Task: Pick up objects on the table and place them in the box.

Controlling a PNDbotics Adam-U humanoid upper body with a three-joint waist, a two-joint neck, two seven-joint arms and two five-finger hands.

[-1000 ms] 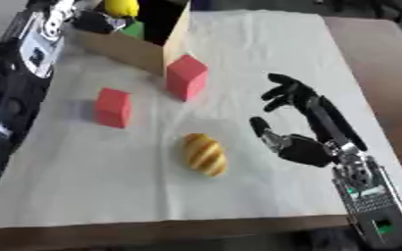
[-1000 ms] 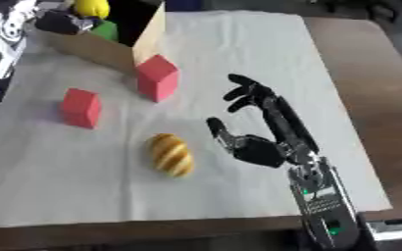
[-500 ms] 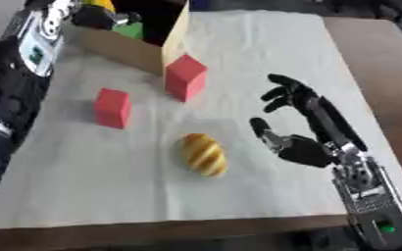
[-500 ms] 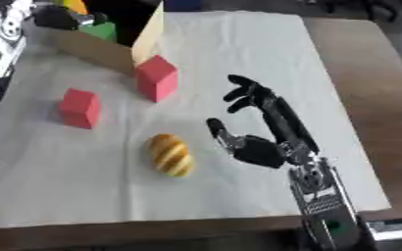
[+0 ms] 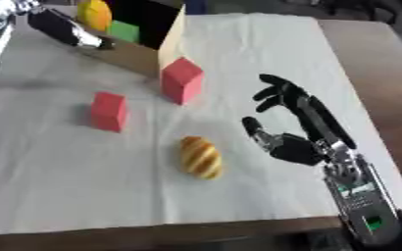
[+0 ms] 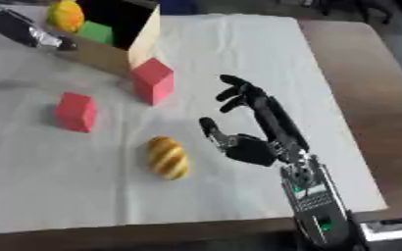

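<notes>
Brown bench [image 5: 385, 63] mostly covered by a white cloth [image 5: 264, 54], cloth's near edge just short of the bench's front. Cardboard box [image 5: 157, 46] at far left on the cloth, open side facing the viewer, dark inside; a yellow-orange round fruit-like thing [image 5: 94, 13] and a green block [image 5: 125, 31] sit in it. Right hand [image 5: 294, 132] over the cloth's right half, arm coming up from the lower right corner, palm facing left, fingers spread and lightly bent, thumb out toward the bread, holding nothing. Left hand [image 5: 63, 29] at the upper left, dark thumb reaching along the front of the box near the fruit; can't tell whether the fingers, out of view, are spread or curled, or whether they touch anything. Larger red cube [image 5: 182, 80] stands just beside the box's near corner, appears to touch it. Smaller red cube [image 5: 109, 111] nearer and to the left, well apart from the box. Bread roll [image 5: 201, 156], golden with pale stripes, lies on the cloth between the smaller cube and the right hand, near the thumb, not touching it. All three loose things outside the box.
</notes>
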